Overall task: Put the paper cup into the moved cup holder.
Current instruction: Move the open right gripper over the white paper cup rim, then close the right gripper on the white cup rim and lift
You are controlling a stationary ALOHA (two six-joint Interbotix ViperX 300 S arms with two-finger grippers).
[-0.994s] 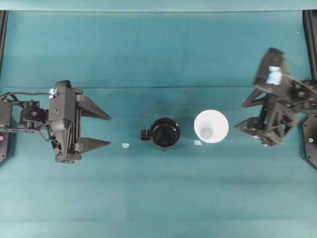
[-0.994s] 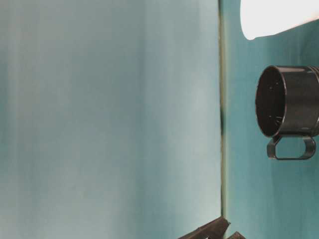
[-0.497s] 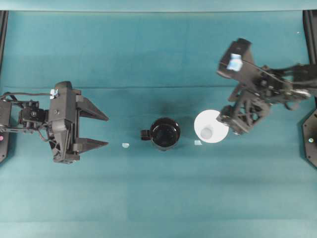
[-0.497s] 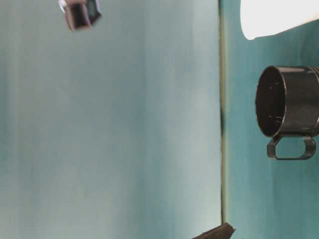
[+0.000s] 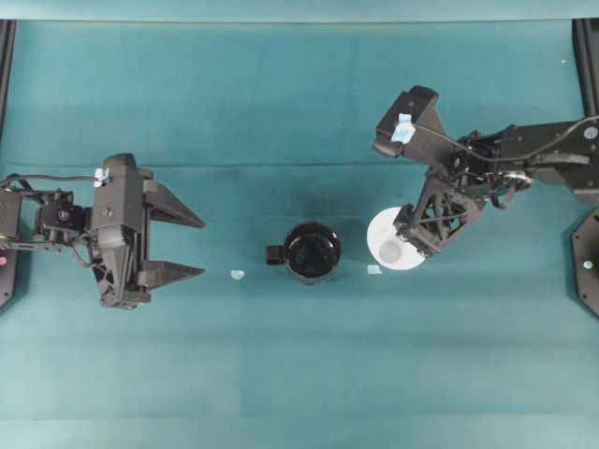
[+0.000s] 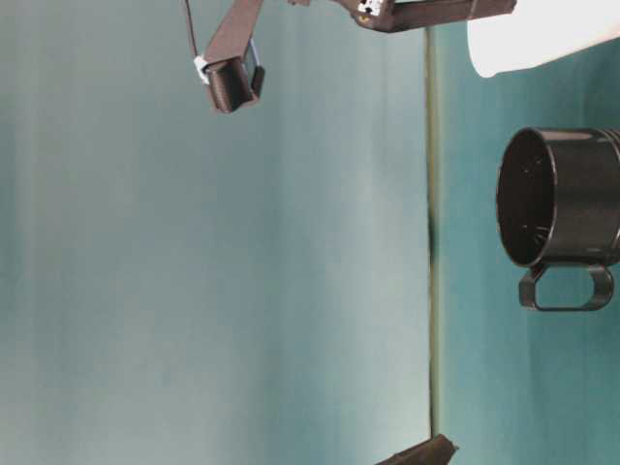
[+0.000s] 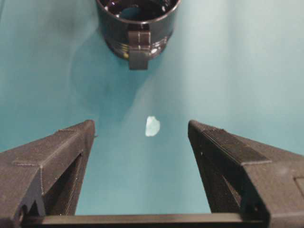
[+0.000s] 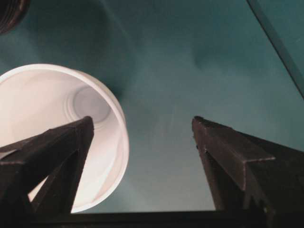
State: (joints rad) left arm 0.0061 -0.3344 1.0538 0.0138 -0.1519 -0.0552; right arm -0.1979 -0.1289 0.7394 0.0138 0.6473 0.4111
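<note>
Teal cloth tabletop [image 5: 299, 374]. Paper cup [image 5: 386, 245] upright at 3 o'clock of the black cup holder [image 5: 312, 251], just beside. Right gripper [image 5: 419, 245] wide open, empty, straddling the rim, apparently to grasp. Left gripper [image 5: 178, 245] wide open, empty, at 9 o'clock.

The round black cup holder [image 5: 312, 251] with its small side handle looks like glossy moulded plastic, its ribbed wall catching highlights. The tapered white paper cup [image 5: 387, 245] is matt and smooth inside. The teal worktop [image 5: 299, 355] wears a matt cloth-like cover with faint creases. Both the left end effector [image 5: 193, 247] and the right end effector [image 8: 142, 124] are matt black plastic with finely layered, slightly rough finger faces.
</note>
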